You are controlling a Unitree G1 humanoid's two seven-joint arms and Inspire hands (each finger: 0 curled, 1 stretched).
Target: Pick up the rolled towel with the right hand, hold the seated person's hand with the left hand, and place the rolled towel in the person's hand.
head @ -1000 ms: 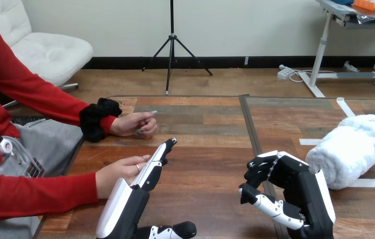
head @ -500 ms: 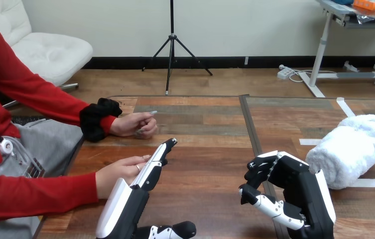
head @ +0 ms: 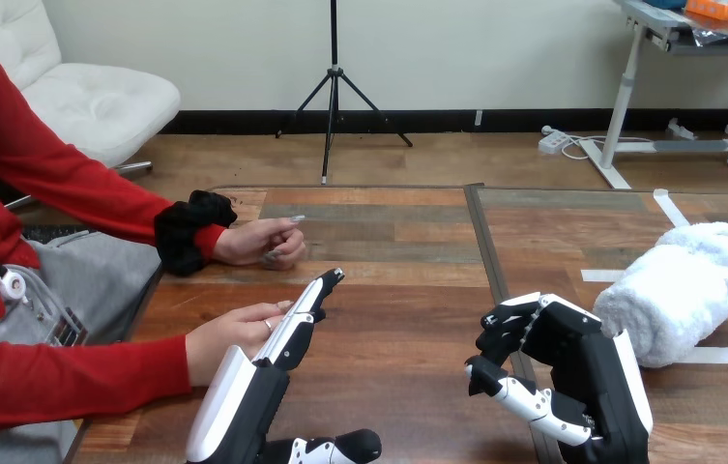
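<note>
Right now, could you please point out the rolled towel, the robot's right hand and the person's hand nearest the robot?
rolled towel (head: 681, 290), head view, middle of its white side.
right hand (head: 572, 372), head view, its black palm.
person's hand nearest the robot (head: 229, 338), head view, back of the hand.

White rolled towel (head: 679, 290) (untouched), far right

Bright, even light fills the scene and seems to fall from overhead. The wooden table (head: 389, 242) carries a soft, pale sheen across its far middle boards. The rolled towel (head: 679, 290) at the right is the brightest thing, its top almost washed white, with a faint soft shadow along its near side. The white shell of the left hand (head: 222, 398) catches the light, and a dim shadow lies under the person's hand (head: 232, 340) at the near left.
</note>
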